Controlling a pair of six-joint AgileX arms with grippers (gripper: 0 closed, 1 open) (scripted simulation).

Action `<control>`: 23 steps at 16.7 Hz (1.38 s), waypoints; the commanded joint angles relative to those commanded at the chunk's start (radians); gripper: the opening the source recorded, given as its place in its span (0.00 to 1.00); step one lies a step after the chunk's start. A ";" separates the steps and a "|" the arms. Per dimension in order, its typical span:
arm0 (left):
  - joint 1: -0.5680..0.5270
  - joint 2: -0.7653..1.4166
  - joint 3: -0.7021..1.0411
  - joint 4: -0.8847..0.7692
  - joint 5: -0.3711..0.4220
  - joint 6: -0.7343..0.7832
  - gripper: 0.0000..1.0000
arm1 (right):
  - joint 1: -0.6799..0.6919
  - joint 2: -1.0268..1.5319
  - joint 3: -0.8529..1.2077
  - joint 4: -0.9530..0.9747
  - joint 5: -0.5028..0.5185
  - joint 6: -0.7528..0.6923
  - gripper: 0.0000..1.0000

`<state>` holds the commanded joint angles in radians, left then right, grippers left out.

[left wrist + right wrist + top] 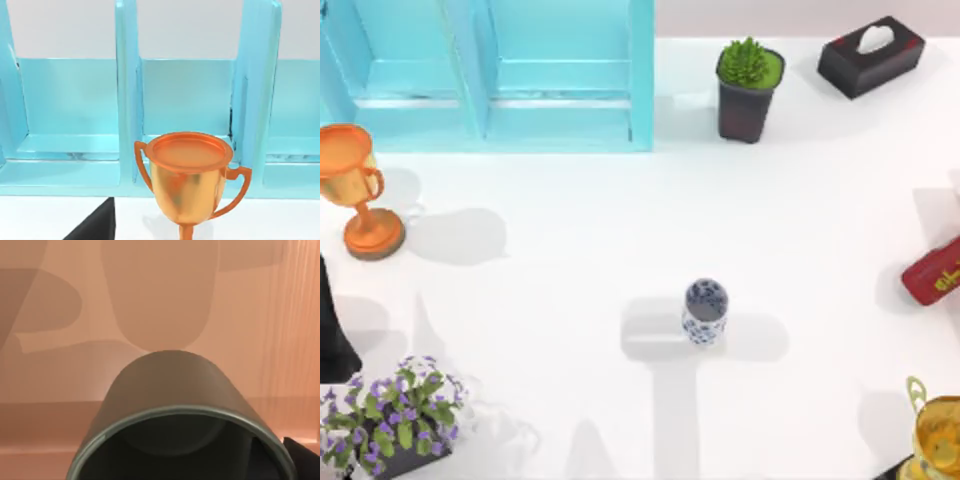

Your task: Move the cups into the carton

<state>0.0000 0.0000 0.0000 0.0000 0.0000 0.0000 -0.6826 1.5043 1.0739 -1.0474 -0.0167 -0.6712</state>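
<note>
One cup (705, 311), white with a blue floral pattern, stands upright near the middle of the table. The other cup (175, 405), plain dark olive-grey, lies very close in the right wrist view with its open mouth toward the camera, against a tan wood-coloured surface. The carton (640, 70) is a cyan box with dividers at the back left of the table; its compartments (127, 100) face the left wrist camera. My left arm (332, 335) is a dark shape at the table's left edge.
An orange trophy (358, 190) stands in front of the carton's left end, close in the left wrist view (187, 175). A potted plant (748, 88), a tissue box (872, 55), a red bottle (935, 272), a gold trophy (940, 435) and purple flowers (395, 415) ring the table.
</note>
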 joint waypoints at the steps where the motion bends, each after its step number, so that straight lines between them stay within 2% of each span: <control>1: 0.000 0.000 0.000 0.000 0.000 0.000 1.00 | 0.000 0.000 0.000 0.000 0.000 0.000 0.38; 9: 0.000 0.000 0.000 0.000 0.000 0.000 1.00 | 0.000 0.000 0.000 0.000 0.000 0.000 0.98; 19: 0.000 0.000 0.000 0.000 0.000 0.000 1.00 | -0.001 0.000 0.003 -0.003 0.000 0.000 1.00; 23: 0.000 0.000 0.000 0.000 0.000 0.000 1.00 | -0.007 0.009 0.121 -0.121 0.000 -0.005 1.00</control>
<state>0.0000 0.0000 0.0000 0.0000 0.0000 0.0000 -0.6892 1.5128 1.1952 -1.1681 -0.0170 -0.6766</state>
